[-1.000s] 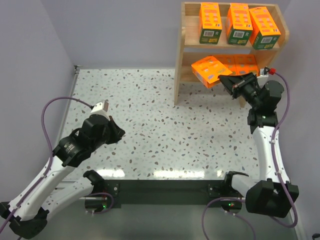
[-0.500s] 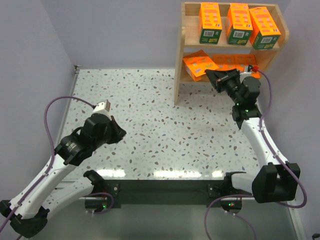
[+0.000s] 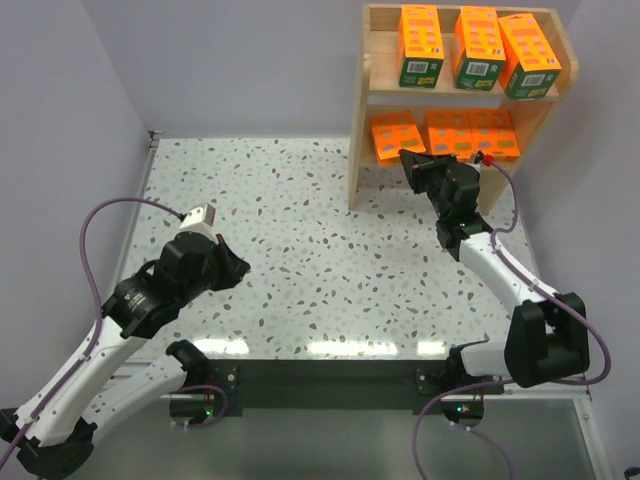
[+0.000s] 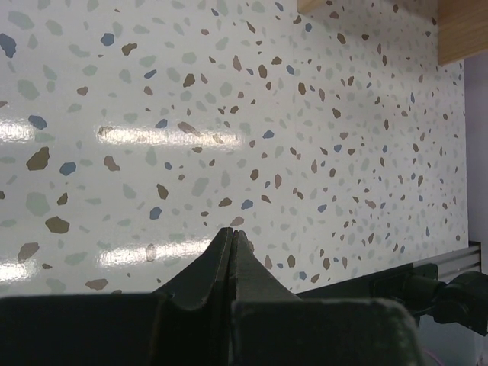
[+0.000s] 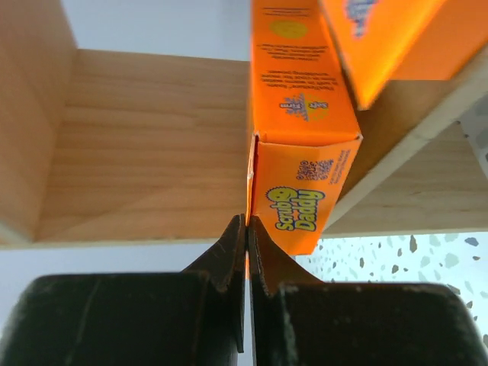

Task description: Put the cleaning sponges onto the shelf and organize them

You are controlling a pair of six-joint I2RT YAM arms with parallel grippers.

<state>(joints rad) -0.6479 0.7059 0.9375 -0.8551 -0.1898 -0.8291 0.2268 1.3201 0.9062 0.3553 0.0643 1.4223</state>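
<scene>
Right gripper (image 3: 408, 160) now up against the shelf (image 3: 356, 150), no longer out beside it pushing a tilted pack as a second ago. That cleaning sponge pack (image 5: 301, 206) lying askew on the lower tier, leftmost of three. Fingers pressed together, tips touching its near left edge. "Scrub Daddy" printed on the facing end. Left gripper (image 4: 232, 235) closed too, above the speckled table (image 4: 229, 114).

All six cleaning sponges (image 3: 479, 47) on the light wooden shelf (image 3: 358, 120), bright orange packs. Three stood on dark green ends, on the tier above the right gripper (image 3: 408, 160); three flat just ahead of it, leftmost pack (image 3: 396, 134) (Scrub Daddy print) pushed by its closed fingertips.
</scene>
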